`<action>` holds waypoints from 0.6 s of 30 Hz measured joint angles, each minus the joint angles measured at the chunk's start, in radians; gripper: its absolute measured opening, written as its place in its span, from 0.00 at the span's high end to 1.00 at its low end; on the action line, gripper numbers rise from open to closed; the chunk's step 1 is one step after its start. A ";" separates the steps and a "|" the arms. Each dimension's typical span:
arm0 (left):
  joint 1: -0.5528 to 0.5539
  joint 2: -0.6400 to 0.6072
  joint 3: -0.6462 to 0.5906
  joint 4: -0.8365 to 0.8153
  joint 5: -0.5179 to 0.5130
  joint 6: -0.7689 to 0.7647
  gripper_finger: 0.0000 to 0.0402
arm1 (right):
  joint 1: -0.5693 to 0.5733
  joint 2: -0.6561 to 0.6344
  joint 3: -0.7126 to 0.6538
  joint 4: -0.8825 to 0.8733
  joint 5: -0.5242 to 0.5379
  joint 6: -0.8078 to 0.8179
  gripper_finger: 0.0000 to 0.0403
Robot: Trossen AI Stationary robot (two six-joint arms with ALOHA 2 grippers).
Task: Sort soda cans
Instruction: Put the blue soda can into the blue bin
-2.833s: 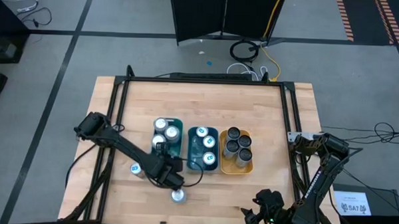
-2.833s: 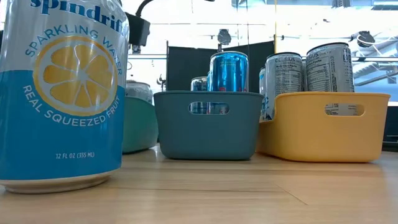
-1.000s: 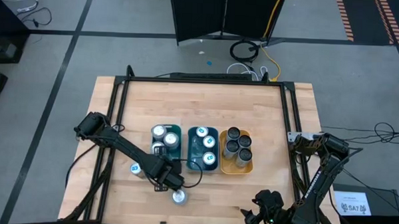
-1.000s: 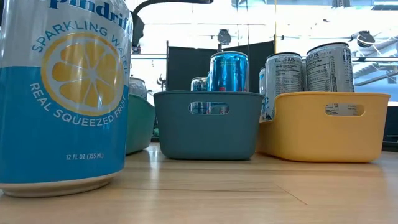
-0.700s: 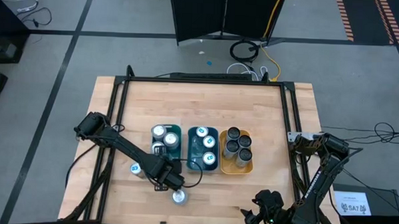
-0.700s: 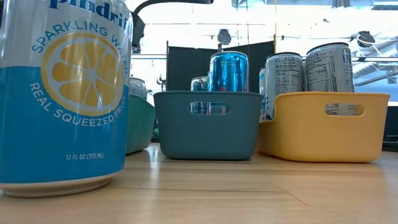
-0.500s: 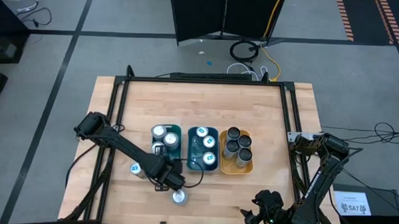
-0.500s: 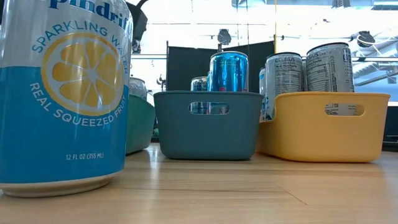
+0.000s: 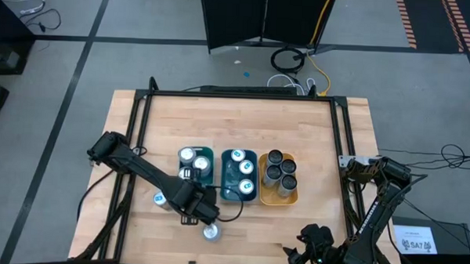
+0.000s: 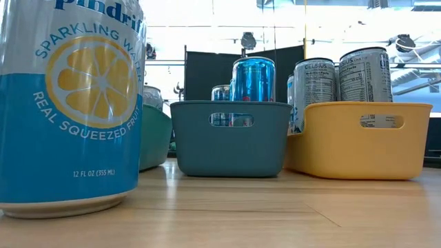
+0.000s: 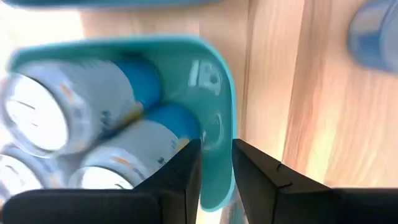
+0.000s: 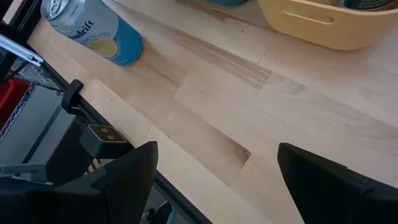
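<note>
Nudged toward the tabletop's (image 9: 313, 127) front edge since a few seconds back, the green tray (image 11: 217, 81) and its cans now lie about level in the high view with the two trays beside them. The dark piece of arm that hung over the big can in the low view a moment ago has all but left that picture.

Across the wooden tabletop the left arm reaches in from the left side to the green tray's near end. The left gripper (image 11: 216, 146) sits astride that tray's end wall, set narrow, with one side inside the tray and one outside. Whether it pinches the wall or merely straddles it, I cannot tell. The right arm waits at the front right corner, and the right gripper (image 12: 216, 152) stands wide over bare wood with nothing in it.

Three trays stand in a row at mid-table, side by side: the green one on the left, a teal tray (image 10: 200, 148) in the middle and a yellow tray (image 10: 344, 145) on the right.

Of the soda cans, three silver-topped ones (image 9: 187, 155) stand upright in the green tray, three blue-marked ones (image 9: 240, 170) in the teal tray and four dark-topped ones (image 9: 281, 169) in the yellow tray. Two more stand loose on the wood: a blue-marked can (image 9: 160, 199) beside the left arm, left of the green tray, and a silver-topped can (image 9: 210, 232) near the front edge, just past the left gripper
</note>
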 joint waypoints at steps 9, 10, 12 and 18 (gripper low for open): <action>0.000 -0.022 0.167 -0.021 -0.166 0.053 0.75 | 0.000 0.000 0.000 0.023 -0.006 0.019 0.20; 0.000 -0.030 0.180 -0.019 -0.183 0.056 0.75 | 0.000 0.000 0.000 0.024 -0.006 0.019 0.20; 0.000 -0.058 0.195 -0.017 -0.198 0.057 0.75 | 0.000 0.000 0.000 0.025 -0.006 0.019 0.20; 0.002 -0.164 0.197 -0.005 -0.199 0.101 0.75 | 0.000 0.000 0.000 0.024 -0.006 0.017 0.20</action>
